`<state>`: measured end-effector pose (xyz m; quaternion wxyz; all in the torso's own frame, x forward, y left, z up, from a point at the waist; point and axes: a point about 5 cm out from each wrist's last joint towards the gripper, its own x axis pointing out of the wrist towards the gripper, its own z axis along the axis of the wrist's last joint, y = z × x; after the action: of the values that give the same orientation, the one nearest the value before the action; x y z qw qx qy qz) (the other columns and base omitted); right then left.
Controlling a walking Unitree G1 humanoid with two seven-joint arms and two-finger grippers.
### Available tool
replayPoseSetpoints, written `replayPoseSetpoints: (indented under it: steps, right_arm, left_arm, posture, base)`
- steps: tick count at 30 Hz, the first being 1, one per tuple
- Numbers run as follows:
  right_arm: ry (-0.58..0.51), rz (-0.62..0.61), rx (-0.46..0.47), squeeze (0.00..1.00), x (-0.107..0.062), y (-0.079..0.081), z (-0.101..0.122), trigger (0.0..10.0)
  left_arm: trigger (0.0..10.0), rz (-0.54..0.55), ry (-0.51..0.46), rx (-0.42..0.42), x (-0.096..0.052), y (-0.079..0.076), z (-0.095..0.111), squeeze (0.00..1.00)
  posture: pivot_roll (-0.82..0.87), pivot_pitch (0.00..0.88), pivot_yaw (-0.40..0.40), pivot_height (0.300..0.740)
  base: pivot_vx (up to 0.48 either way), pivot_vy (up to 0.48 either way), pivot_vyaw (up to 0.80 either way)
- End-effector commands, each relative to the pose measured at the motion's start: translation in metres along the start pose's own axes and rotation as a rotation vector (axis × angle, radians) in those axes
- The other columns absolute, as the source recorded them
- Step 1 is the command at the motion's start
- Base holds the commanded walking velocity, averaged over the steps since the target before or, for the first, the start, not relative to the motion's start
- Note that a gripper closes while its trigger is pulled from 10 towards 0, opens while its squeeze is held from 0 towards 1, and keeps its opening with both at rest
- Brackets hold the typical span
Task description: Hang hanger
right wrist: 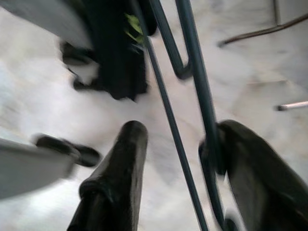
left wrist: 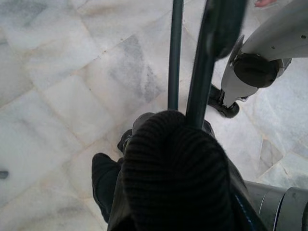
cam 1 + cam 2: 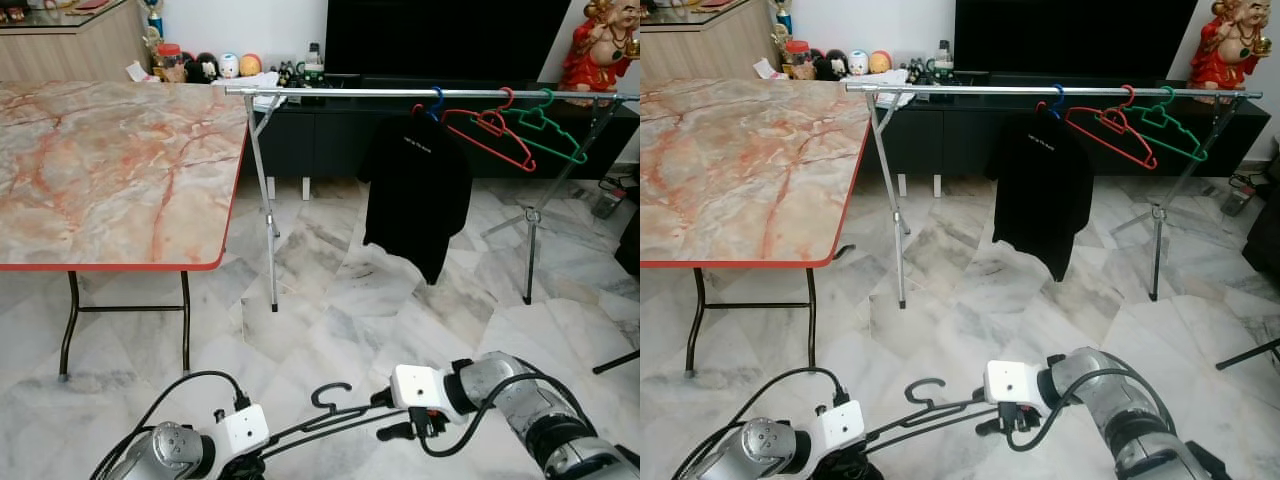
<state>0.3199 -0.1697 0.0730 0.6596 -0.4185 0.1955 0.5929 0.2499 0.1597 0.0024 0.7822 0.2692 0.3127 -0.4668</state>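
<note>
Both grippers sit low in front of the robot, above the pale marble floor (image 3: 400, 290), with a dark thin-wire hanger (image 3: 330, 418) stretched between them. On the left, the left gripper (image 2: 185, 120) is clamped shut on one end of the dark hanger: in the left wrist view a ribbed black finger (image 2: 175, 173) presses over the two dark bars, which run away from it toward the other arm. On the right, the right gripper (image 1: 178, 144) has its two black fingers spread, with the hanger's thin bars passing through the gap; one bar lies against the inner face of one finger (image 1: 255, 163), while the other finger (image 1: 120, 163) stands apart from the wire. The hanger's hook curls upward between the two white wrist housings in the head views, well short of the rack.

Farther ahead stands a silver metal clothes rail (image 3: 420, 92) on crossed folding legs. From it hang a black shirt (image 3: 415, 190) on a blue hanger (image 3: 434, 103), a bare red plastic hanger (image 3: 487, 130) and a bare green plastic hanger (image 3: 545, 130), the red and green ones overlapping. To the left is a folding table with a pink-veined marble-pattern top and red edge (image 3: 110, 170). Behind the rail runs a low black cabinet (image 3: 320, 140) carrying small figurines, with a red statue (image 3: 597, 50) at the far right.
</note>
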Motion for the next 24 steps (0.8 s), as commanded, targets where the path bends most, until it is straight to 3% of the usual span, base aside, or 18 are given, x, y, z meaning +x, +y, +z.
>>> replayPoseSetpoints:
  steps: [1,9,11,12,16,20,24]
  right_arm:
    - [-0.007,-0.077,-0.044,0.0,-0.002,-0.009,0.006,10.0]
    - [-0.179,-0.216,0.058,0.0,-0.003,-0.022,0.02,10.0]
    - [-0.277,-0.211,0.157,0.0,-0.003,-0.024,0.024,10.0]
    - [-0.277,-0.211,0.157,0.0,-0.003,-0.024,0.024,10.0]
    - [-0.347,-0.107,0.228,0.0,-0.007,-0.02,0.023,10.0]
    - [-0.33,0.014,0.248,0.0,-0.009,-0.01,0.016,10.0]
    - [-0.353,0.148,0.326,0.0,-0.009,0.0,0.011,10.0]
  left_arm:
    - [0.0,-0.003,0.017,-0.003,-0.003,0.0,-0.004,0.0]
    - [0.0,-0.013,0.022,-0.008,-0.001,-0.002,-0.004,0.0]
    - [0.0,-0.016,0.026,-0.009,-0.001,-0.003,-0.006,0.0]
    - [0.0,-0.016,0.026,-0.009,-0.001,-0.003,-0.006,0.0]
    - [0.0,-0.015,0.035,-0.01,-0.002,-0.003,-0.008,0.0]
    - [0.0,-0.017,0.039,-0.009,-0.002,-0.003,-0.009,0.0]
    - [0.0,-0.018,0.036,-0.009,-0.002,-0.003,-0.008,0.0]
  posture:
    - [0.06,0.083,-0.038,0.74]
    - [0.06,0.084,-0.04,0.74]
    - [0.06,0.084,-0.04,0.74]
    - [0.06,0.084,-0.04,0.74]
    - [0.06,0.085,-0.04,0.74]
    - [0.06,0.084,-0.041,0.74]
    - [0.07,0.082,-0.041,0.74]
  base:
    - [0.0,0.0,0.0]
    - [0.0,0.0,0.0]
    - [0.0,0.0,0.0]
    - [0.0,0.0,0.0]
    - [0.0,0.0,0.0]
    - [0.0,0.0,0.0]
    - [0.0,0.0,0.0]
